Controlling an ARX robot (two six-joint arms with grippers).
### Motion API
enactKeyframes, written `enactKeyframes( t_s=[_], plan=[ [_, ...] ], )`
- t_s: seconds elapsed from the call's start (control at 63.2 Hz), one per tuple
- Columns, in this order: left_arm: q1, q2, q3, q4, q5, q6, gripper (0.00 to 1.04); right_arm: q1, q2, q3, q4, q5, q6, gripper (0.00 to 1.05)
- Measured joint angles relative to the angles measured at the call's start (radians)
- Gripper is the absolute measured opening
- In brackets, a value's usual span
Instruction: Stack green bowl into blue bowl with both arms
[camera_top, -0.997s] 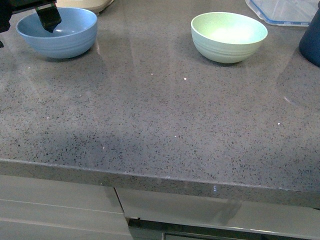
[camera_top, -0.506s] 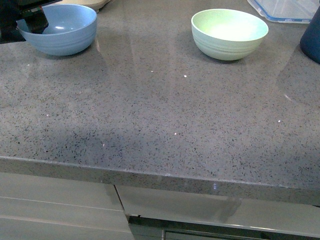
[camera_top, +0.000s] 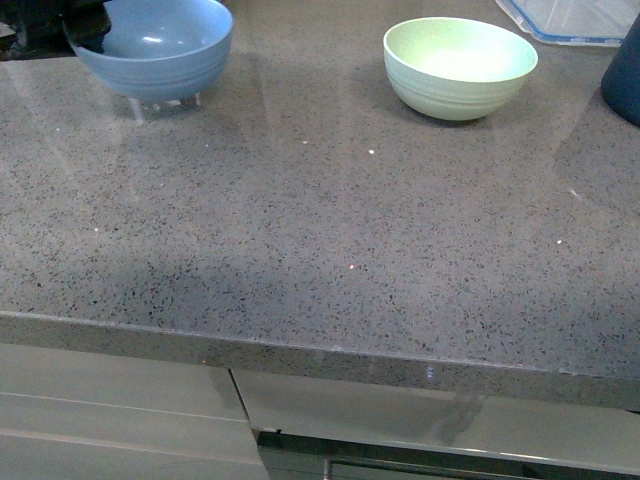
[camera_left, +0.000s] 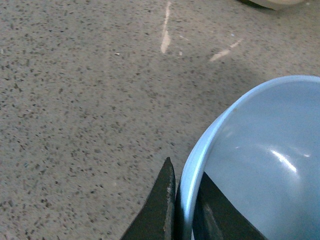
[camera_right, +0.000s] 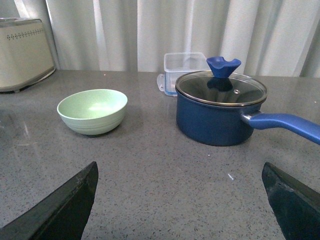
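Observation:
The blue bowl (camera_top: 155, 50) hangs just above the counter at the far left, its reflection showing on the stone below. My left gripper (camera_top: 86, 28) is shut on its left rim. In the left wrist view one finger (camera_left: 157, 212) is outside the rim of the blue bowl (camera_left: 265, 165) and the other is inside it. The green bowl (camera_top: 460, 68) stands upright on the counter at the far right, empty. In the right wrist view the green bowl (camera_right: 92, 111) sits ahead of my right gripper (camera_right: 180, 200), which is open wide and well short of it.
A navy pot (camera_right: 217, 112) with a glass lid and long handle stands beside the green bowl, a clear plastic container (camera_right: 182, 67) behind it. A cream appliance (camera_right: 25, 52) sits at the back. The grey counter's front edge (camera_top: 320, 360) runs across, with cabinet fronts below.
The left gripper has closed on the blue bowl's rim, lifted it off the counter and carried it a little to the right. The green bowl has stayed put.

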Motion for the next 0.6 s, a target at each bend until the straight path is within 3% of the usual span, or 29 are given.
enactKeyframes(
  t_s=[0.269, 0.601],
  plan=[
    [-0.108, 0.009, 0.085, -0.034, -0.026, -0.012, 0.06, 0.0, 0.0, 0.0, 0.0, 0.0, 0.0, 0.95],
    [-0.173, 0.091, 0.193, -0.057, -0.043, -0.011, 0.06, 0.0, 0.0, 0.0, 0.0, 0.0, 0.0, 0.95]
  ],
)
